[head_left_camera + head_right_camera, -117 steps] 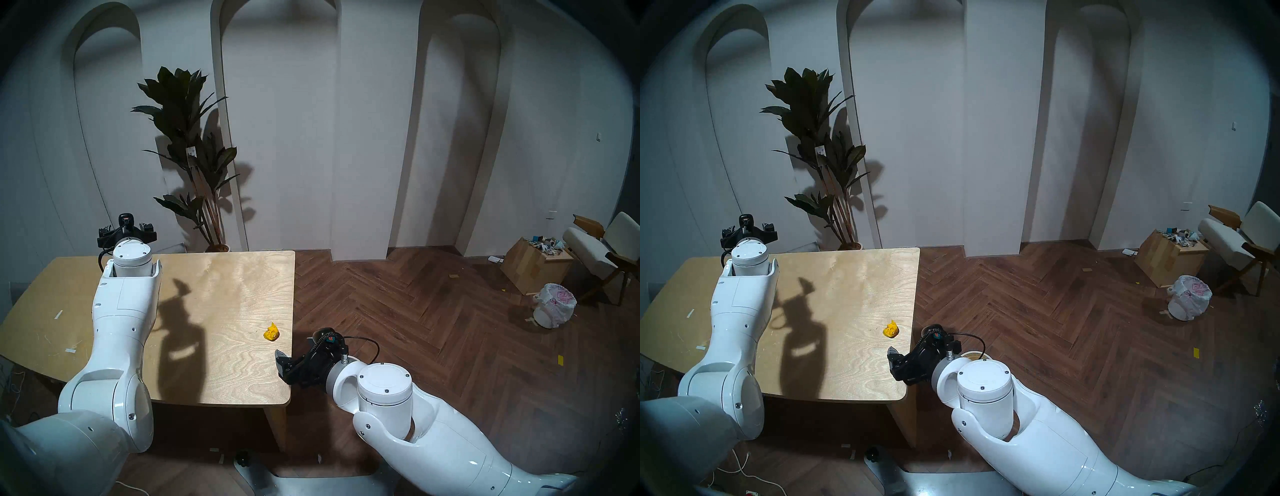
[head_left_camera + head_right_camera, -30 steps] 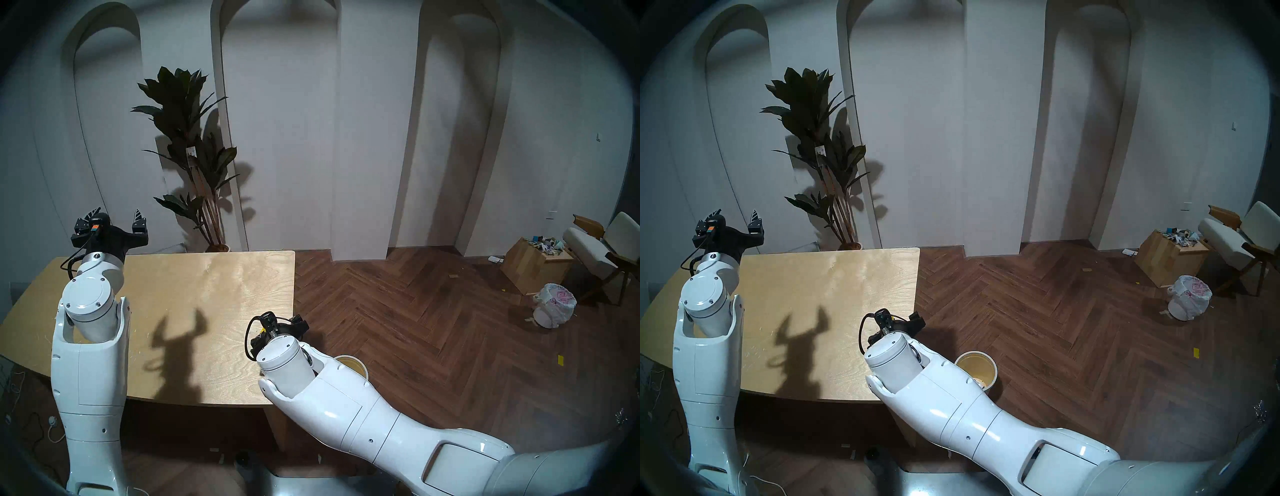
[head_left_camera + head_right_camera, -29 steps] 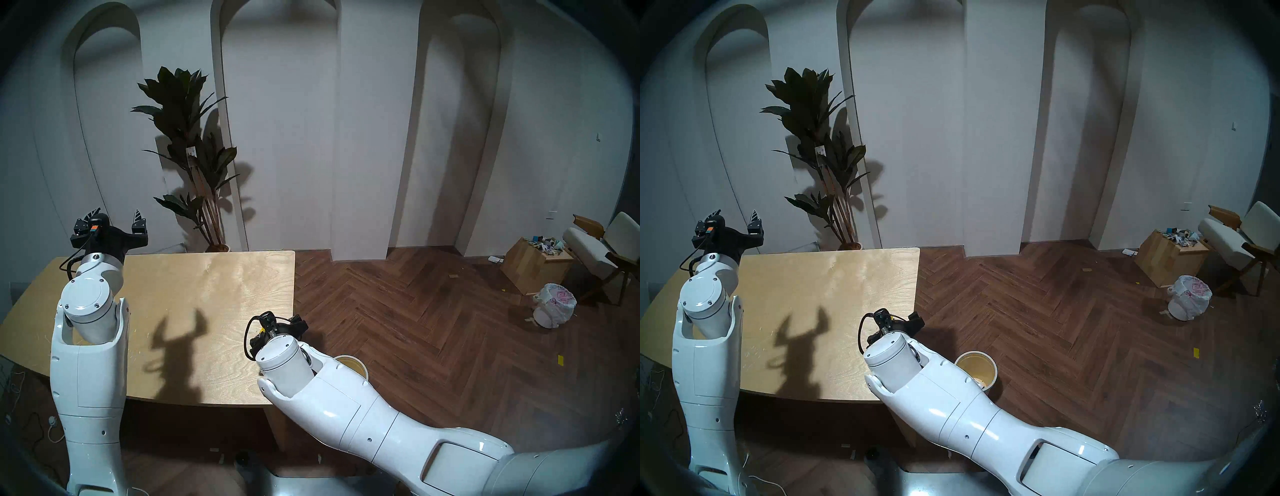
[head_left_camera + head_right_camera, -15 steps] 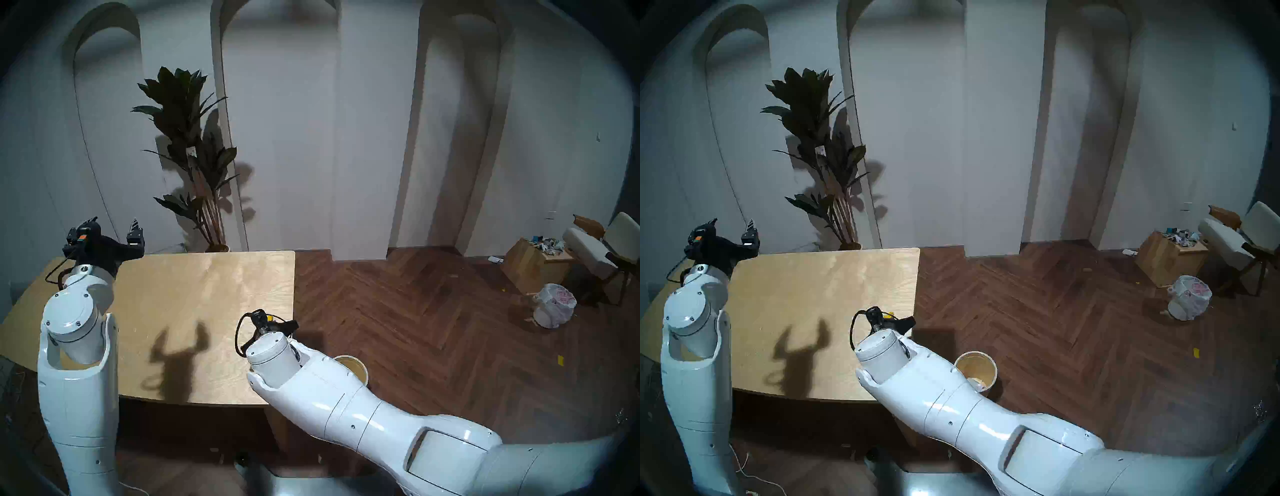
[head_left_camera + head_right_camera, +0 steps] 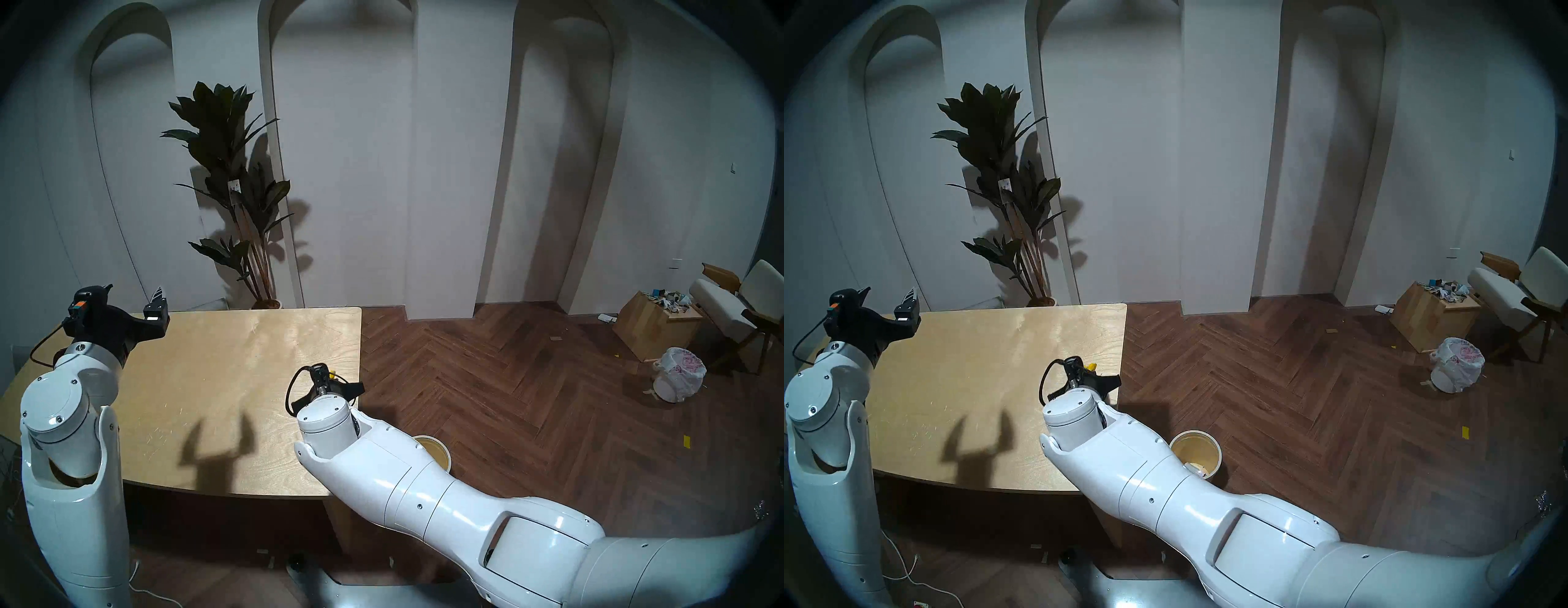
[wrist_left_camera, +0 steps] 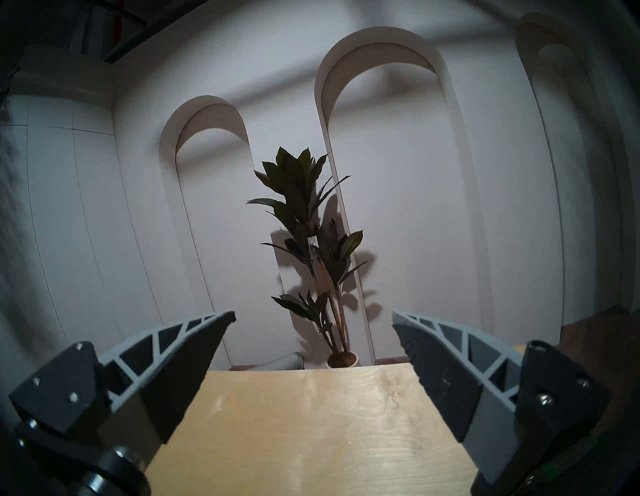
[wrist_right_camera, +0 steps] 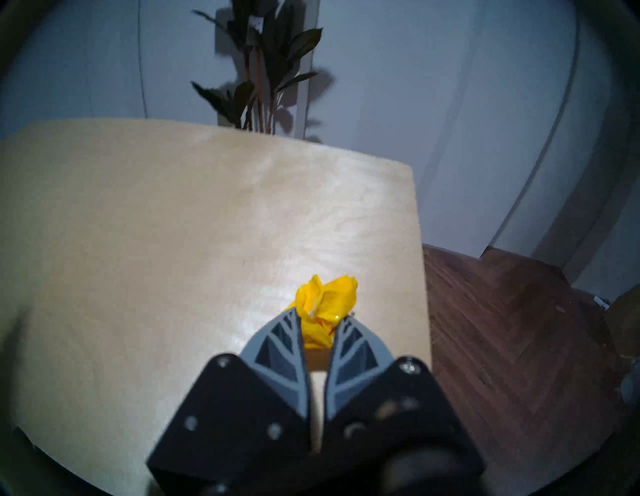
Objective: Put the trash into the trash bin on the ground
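Observation:
In the right wrist view my right gripper (image 7: pixel 320 316) is shut on the yellow crumpled scrap (image 7: pixel 327 301), which sticks out past the fingertips above the table (image 7: pixel 173 225) near its right edge. From the head, only a sliver of that scrap (image 5: pixel 333 374) shows ahead of the right gripper (image 5: pixel 335 382). The round cream trash bin (image 5: pixel 1197 450) stands on the floor beside the table, partly behind my right forearm, with a pale piece inside. My left gripper (image 5: pixel 133 293) hovers open and empty over the table's far left corner. The left gripper (image 6: pixel 313 316) faces the wall.
A potted plant (image 5: pixel 237 191) stands behind the table. At the far right of the floor are a white bag-lined bin (image 5: pixel 679 380), a wooden box (image 5: pixel 655 325) full of scraps and a chair (image 5: pixel 738 305). A yellow bit (image 5: pixel 686 441) lies on the wooden floor.
My right gripper has shut on the yellow scrap and shifted slightly left and forward over the table. The left arm has swung left and higher, its gripper still open.

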You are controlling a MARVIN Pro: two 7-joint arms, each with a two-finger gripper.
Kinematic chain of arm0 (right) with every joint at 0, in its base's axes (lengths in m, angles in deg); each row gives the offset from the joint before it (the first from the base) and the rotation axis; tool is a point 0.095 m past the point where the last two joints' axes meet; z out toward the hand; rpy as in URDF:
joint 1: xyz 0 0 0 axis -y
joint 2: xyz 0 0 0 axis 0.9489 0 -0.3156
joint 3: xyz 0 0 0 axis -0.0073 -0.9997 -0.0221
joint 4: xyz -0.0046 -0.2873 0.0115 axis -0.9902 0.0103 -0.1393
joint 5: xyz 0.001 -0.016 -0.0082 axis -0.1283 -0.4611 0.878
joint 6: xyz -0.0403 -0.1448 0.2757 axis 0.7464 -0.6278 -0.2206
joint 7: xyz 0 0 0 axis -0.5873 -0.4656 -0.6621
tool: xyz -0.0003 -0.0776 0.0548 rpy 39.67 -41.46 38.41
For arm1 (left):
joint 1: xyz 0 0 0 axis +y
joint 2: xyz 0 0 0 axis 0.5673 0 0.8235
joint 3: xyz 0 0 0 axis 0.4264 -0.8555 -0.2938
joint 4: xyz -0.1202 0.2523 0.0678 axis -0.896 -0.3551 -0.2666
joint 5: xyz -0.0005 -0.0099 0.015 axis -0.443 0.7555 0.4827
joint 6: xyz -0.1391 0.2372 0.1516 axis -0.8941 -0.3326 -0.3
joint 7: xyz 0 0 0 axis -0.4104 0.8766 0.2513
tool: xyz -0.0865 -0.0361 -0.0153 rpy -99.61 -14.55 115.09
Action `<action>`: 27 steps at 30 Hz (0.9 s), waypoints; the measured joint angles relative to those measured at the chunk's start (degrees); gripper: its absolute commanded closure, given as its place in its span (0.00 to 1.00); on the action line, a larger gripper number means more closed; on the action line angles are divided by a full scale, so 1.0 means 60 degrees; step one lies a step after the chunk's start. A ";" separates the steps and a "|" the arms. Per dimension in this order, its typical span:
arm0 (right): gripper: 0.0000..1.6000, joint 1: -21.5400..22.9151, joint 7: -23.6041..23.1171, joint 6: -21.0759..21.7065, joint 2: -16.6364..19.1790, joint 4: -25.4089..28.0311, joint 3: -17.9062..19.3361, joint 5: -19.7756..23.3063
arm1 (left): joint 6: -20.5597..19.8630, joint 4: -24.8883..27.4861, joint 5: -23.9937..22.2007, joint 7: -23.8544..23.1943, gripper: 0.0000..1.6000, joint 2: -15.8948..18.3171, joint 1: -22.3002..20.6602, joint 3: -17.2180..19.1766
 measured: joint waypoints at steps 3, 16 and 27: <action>1.00 0.0109 0.0460 -0.0435 0.0002 0.0383 0.0184 -0.0165 | -0.0131 -0.0095 -0.0019 -0.0007 0.00 0.0003 0.0030 0.0221; 1.00 0.0098 0.2050 -0.1209 0.0598 0.2079 0.0559 -0.0865 | -0.0055 -0.2643 -0.0025 0.0194 0.00 0.0672 -0.0904 0.0537; 1.00 -0.0651 0.2928 -0.1243 0.1732 0.3426 0.0718 -0.1252 | 0.0456 -0.4410 -0.0388 0.0052 0.00 0.1620 -0.1921 -0.0385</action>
